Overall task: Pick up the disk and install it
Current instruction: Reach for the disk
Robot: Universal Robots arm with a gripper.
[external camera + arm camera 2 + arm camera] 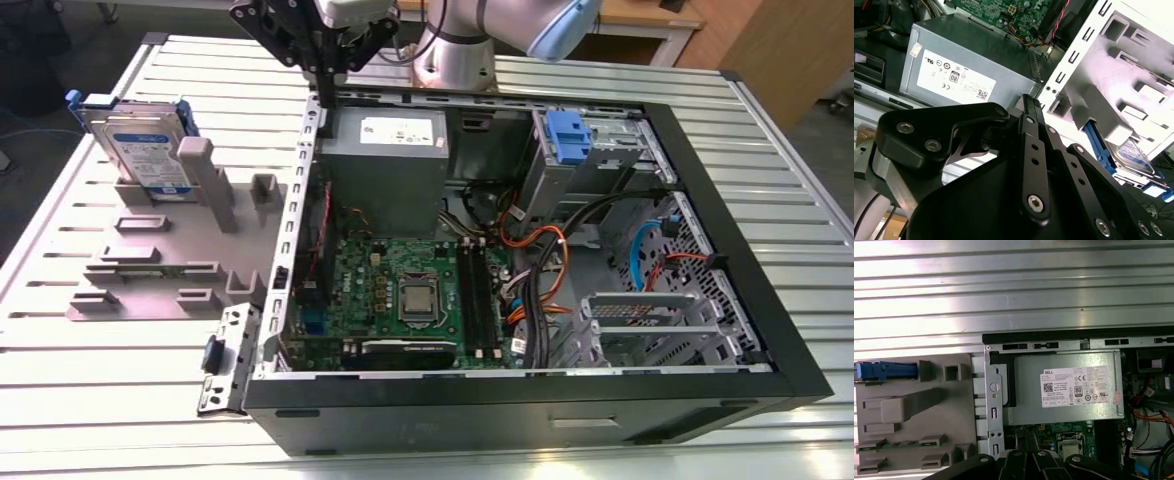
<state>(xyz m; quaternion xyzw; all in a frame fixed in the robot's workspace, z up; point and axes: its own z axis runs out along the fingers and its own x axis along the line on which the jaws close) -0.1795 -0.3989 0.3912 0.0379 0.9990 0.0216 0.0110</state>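
Observation:
The disk (140,150) stands on edge in the grey slotted holder (154,262) at the exterior view's left, beside the open computer case (534,250). It is silver with a white-and-blue label and blue rails. In the second wrist view the disk (1135,151) lies past the holder's posts; in the first wrist view its blue rail (886,371) shows edge-on. My gripper (320,122) hangs over the case's back left corner, near the power supply (387,140), to the right of the disk and apart from it. Its black fingers (1027,102) are shut together with nothing between them.
Inside the case are a green motherboard (400,290), bundled cables (547,260), a blue latch (567,135) on a drive cage at the back and a metal bay (641,312) at the front right. Everything rests on a ribbed metal table (107,370).

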